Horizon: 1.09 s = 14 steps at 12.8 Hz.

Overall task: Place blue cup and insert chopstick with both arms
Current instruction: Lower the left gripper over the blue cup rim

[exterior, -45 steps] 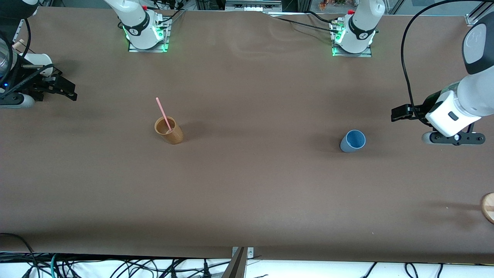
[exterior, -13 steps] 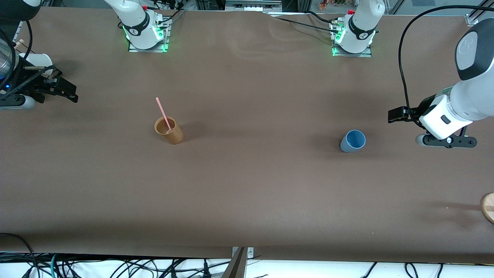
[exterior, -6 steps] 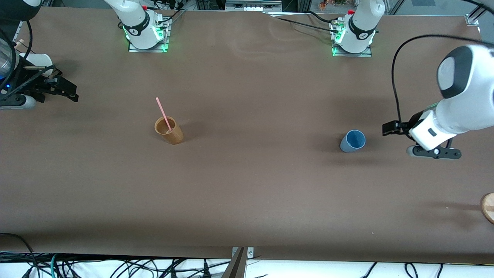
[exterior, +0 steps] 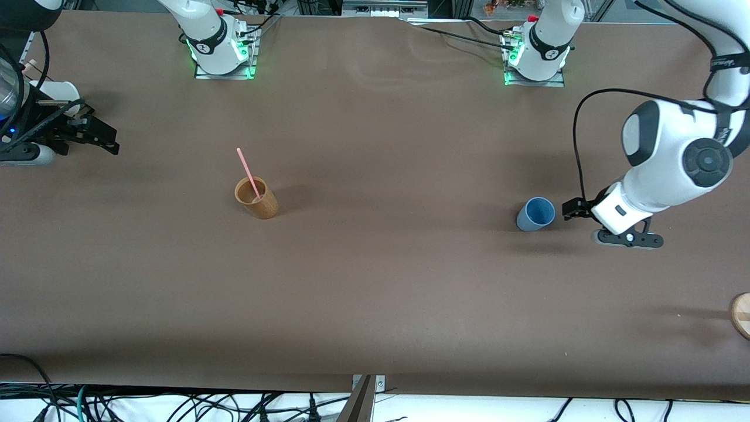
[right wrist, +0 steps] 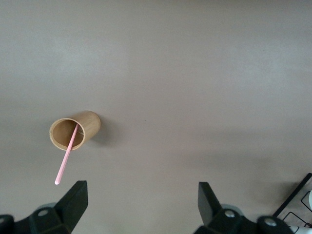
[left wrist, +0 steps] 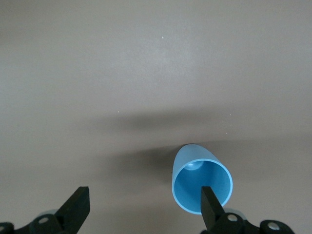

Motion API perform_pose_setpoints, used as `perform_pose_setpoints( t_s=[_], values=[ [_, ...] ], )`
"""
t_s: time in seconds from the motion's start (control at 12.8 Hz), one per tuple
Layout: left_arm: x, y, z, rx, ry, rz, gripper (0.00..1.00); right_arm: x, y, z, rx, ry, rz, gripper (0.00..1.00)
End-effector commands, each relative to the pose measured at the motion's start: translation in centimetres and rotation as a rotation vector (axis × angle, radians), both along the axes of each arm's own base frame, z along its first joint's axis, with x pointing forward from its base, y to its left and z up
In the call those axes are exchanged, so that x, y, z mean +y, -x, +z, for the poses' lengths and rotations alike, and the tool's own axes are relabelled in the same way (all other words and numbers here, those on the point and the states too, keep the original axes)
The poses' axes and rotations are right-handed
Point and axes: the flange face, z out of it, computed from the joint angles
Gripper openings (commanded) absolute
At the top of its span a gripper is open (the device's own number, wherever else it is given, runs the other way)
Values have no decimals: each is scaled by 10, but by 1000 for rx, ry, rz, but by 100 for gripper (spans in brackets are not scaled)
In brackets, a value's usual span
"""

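The blue cup (exterior: 535, 214) stands upright on the brown table, toward the left arm's end. My left gripper (exterior: 569, 210) is open and empty, still high over the table beside the cup on the side of the left arm's end of the table. In the left wrist view the cup (left wrist: 201, 185) lies off-centre by one finger (left wrist: 208, 204) of the open gripper (left wrist: 144, 197). The pink chopstick (exterior: 248, 173) leans in the brown cup (exterior: 256, 199) toward the right arm's end. My right gripper (exterior: 108, 140) waits open at the table's right-arm end. The right wrist view shows the chopstick (right wrist: 66, 158), the brown cup (right wrist: 73, 130) and the open gripper (right wrist: 141, 192).
The white round piece at the table's edge is part of the right arm. A round wooden piece (exterior: 742, 315) lies at the edge near the front camera, at the left arm's end. The two arm bases (exterior: 218, 53) stand along the edge farthest from the front camera.
My left arm has swung down and inward, bringing its open gripper closer to the blue cup but still high over the table. The right arm and both cups have not moved.
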Motion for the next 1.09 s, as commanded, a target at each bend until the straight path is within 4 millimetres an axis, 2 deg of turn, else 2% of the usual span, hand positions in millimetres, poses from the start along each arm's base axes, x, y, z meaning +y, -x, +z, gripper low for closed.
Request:
perform_pose_setpoints(
  t_s=[0.0, 0.23, 0.86, 0.94, 1.02],
  values=[
    [-3, 12, -17, -24, -16, -38, 100, -1, 6, 3, 2, 4, -5, 100],
    [-5, 26, -46, -55, -13, -45, 100, -1, 6, 3, 2, 4, -5, 100],
    [-12, 58, -94, -87, -8, -63, 100, -1, 6, 2, 4, 2, -5, 100],
    [-12, 60, -98, -96, -7, -63, 99, -1, 6, 2, 4, 2, -5, 100],
    [-12, 61, -103, -96, -7, -63, 91, -1, 6, 2, 4, 2, -5, 100]
  ],
)
